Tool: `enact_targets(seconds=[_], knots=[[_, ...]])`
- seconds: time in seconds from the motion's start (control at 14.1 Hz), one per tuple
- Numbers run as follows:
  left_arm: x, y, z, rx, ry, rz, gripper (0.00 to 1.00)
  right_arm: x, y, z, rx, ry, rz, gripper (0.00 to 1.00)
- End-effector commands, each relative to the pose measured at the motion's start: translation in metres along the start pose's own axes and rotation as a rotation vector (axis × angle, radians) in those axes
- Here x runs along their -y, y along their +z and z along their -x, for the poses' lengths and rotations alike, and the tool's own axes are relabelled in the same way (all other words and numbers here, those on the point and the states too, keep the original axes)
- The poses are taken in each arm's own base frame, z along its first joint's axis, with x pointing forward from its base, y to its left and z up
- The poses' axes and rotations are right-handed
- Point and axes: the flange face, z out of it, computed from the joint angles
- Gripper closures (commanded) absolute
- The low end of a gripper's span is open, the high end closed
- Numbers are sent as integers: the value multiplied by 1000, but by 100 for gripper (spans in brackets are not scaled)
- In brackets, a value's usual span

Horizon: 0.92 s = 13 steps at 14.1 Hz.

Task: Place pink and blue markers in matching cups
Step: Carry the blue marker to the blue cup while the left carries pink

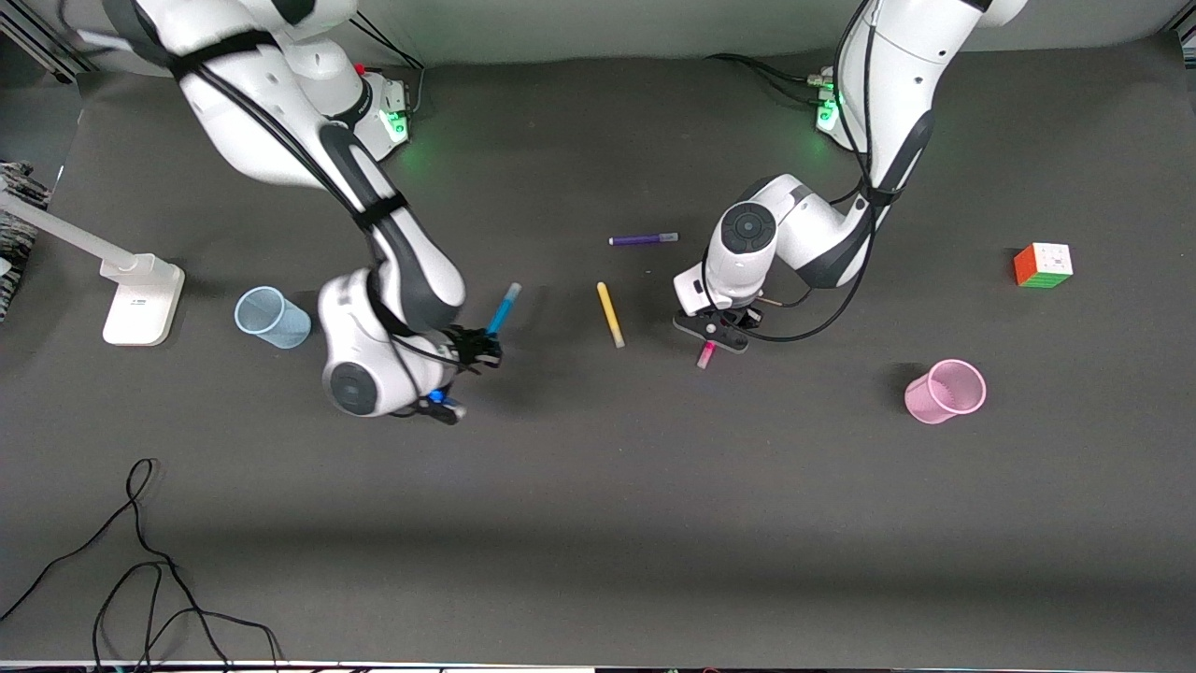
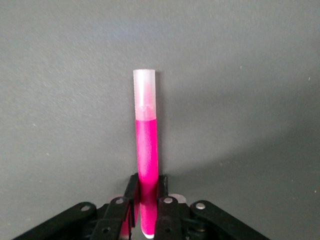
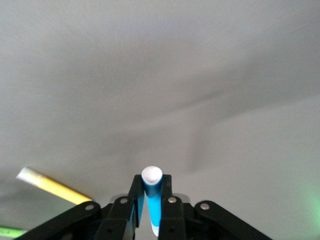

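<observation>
Pink cup (image 1: 946, 391) is standing on the desk (image 1: 598, 523) toward my left arm's end, nearest the front camera. My left end effector (image 2: 146, 197) is clamping the pink marker (image 2: 146, 150) over the desk between the yellow marker (image 1: 610, 314) and that cup. My right end effector (image 3: 150, 200) is gripping the blue marker (image 3: 151, 192) over the desk beside the pale blue cup (image 1: 271, 318). Purple marker (image 1: 643, 239) is lying farther from the front camera than the yellow one.
</observation>
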Motion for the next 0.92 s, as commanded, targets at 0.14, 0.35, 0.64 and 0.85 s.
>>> enact_targets(seconds=[0.14,0.35,0.64,0.85], knots=[[18,-65,-19,-32,-46,-54,97,-47,-126,42,-245,-59,34,100],[34,-110,-35,24,-85,-96,100,-76,-180,58,-409,-127,116,100],[92,-182,-65,94,-122,42,100,-130,-213,77,-549,-258,228,100],[163,-248,-66,197,-163,120,100,-188,-189,95,-662,-355,221,100]])
